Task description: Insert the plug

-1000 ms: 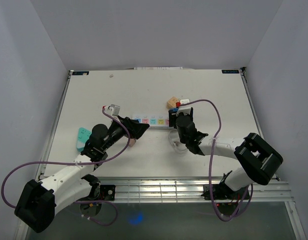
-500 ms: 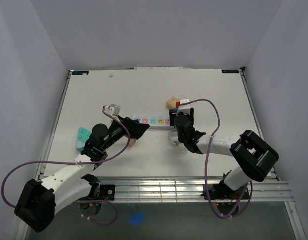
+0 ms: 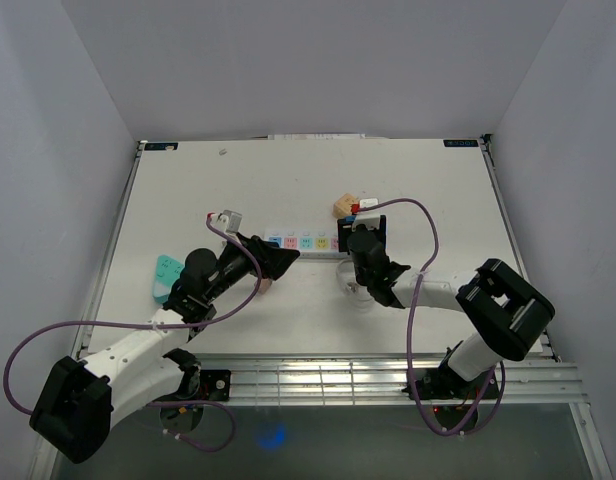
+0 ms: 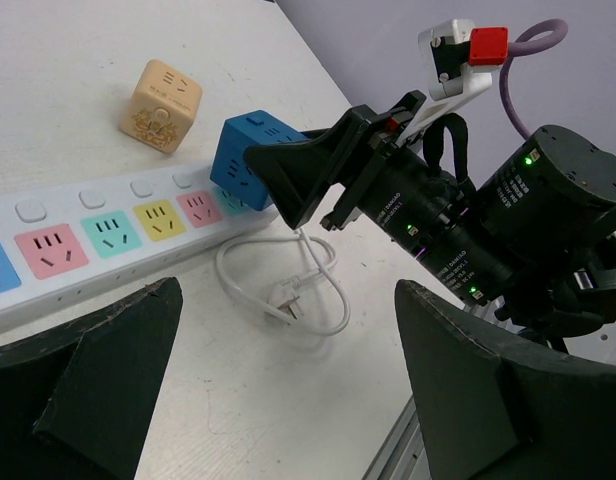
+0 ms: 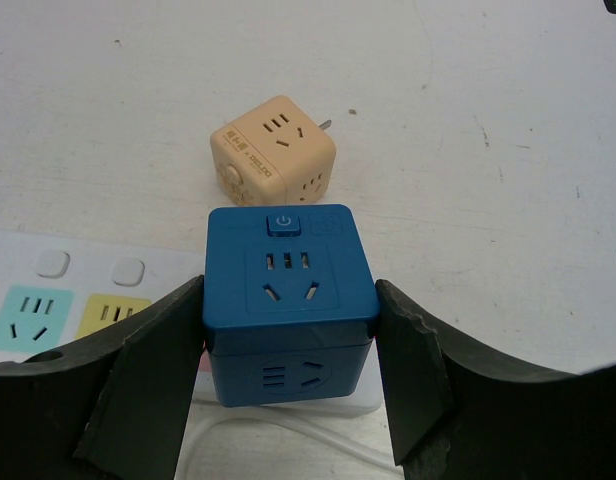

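My right gripper is shut on a blue cube plug adapter, one finger on each side. The cube sits at the right end of the white power strip, socket face up; I cannot tell if its pins are in. In the left wrist view the blue cube stands over the strip's last socket. In the top view the right gripper covers the cube at the strip's right end. My left gripper is open and empty just in front of the strip.
A beige cube adapter lies just behind the strip, also seen from above. A white cable with a loose plug lies coiled in front of the strip. A teal object lies at the left.
The right arm has shifted slightly to the left while holding the blue cube at the strip's right end. The left arm has not moved.
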